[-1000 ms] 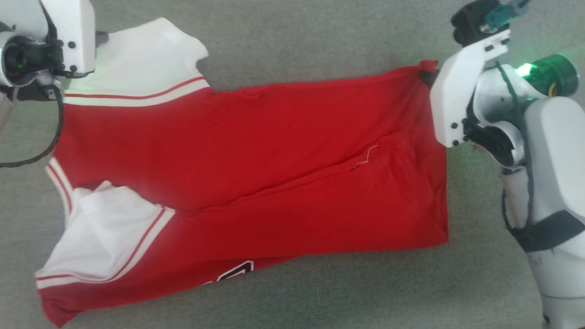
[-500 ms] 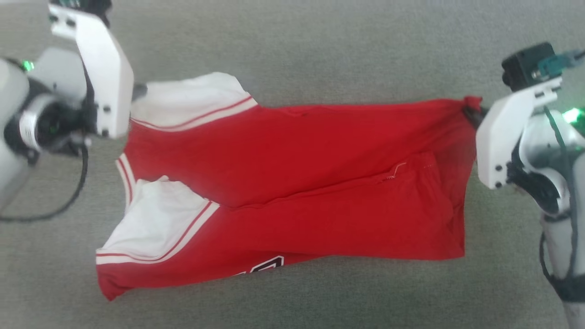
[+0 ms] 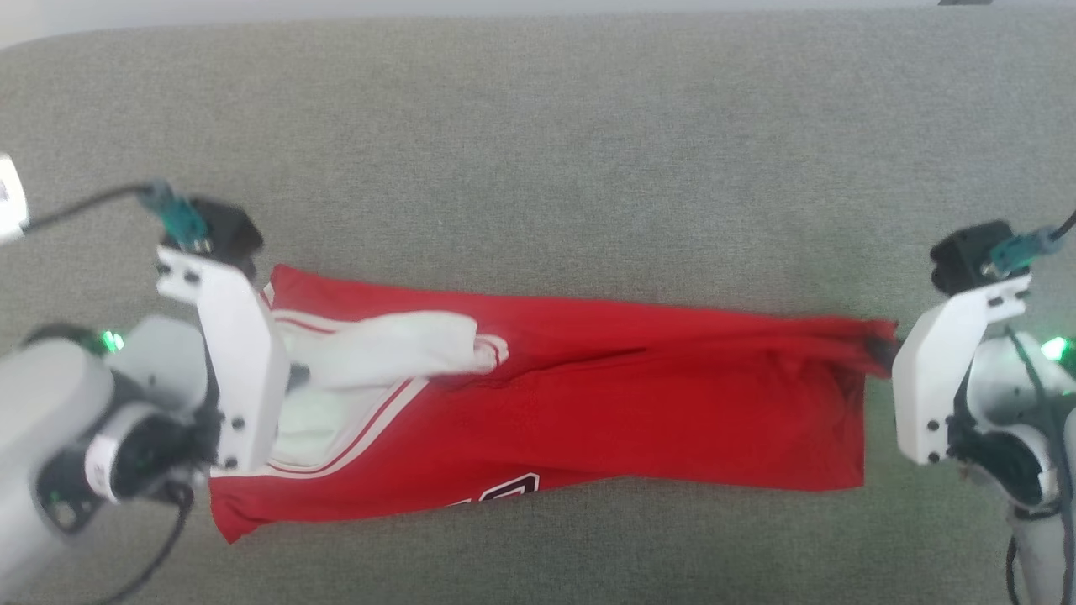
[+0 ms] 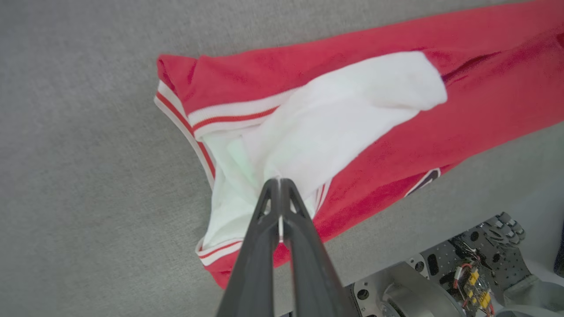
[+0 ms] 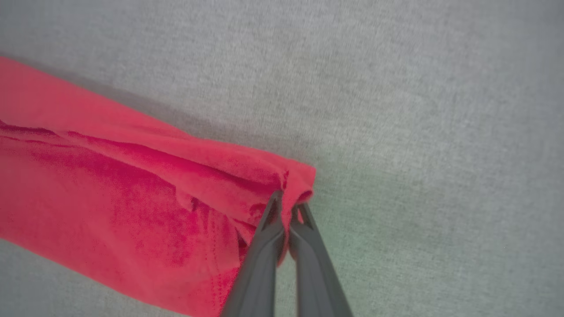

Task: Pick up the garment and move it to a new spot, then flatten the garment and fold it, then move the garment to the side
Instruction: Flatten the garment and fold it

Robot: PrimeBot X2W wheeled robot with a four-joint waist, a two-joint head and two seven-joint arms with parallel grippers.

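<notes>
Grey woven fabric surface (image 3: 538,126), flat, w/ rounded far-left corner.

No text is legible; only part of a black, white-edged print (image 3: 504,489) is seen at the garment (image 3: 630,420)'s near edge.

I work over a wide surface of plain grey woven cloth (image 3: 538,126) — like a covered table or padded bench, with a pale strip (image 3: 84,13) beyond its far edge. Past its near edge my own base (image 4: 440,268) shows perforated metal plate, loose wiring and yellow connectors — it looks like a robot lab or test room rather than a home, though I can't be sure
</notes>
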